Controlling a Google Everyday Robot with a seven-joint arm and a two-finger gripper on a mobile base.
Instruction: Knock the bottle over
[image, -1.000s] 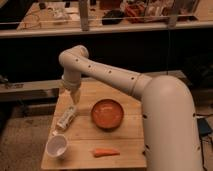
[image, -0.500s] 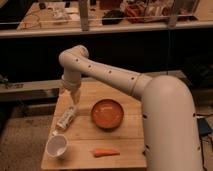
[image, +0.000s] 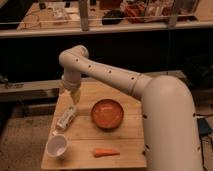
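Observation:
The bottle (image: 67, 118) is slim, whitish with a pale label, and lies on its side near the left edge of the wooden table (image: 125, 145). My gripper (image: 75, 95) hangs from the white arm just above and behind the bottle's far end, over the table's back left part. An orange bowl (image: 107, 113) sits to the right of the bottle.
A white cup stands at the front left corner. An orange carrot (image: 105, 152) lies near the front edge. My large white arm (image: 165, 120) covers the right side. A cluttered shelf (image: 125, 20) runs behind the table.

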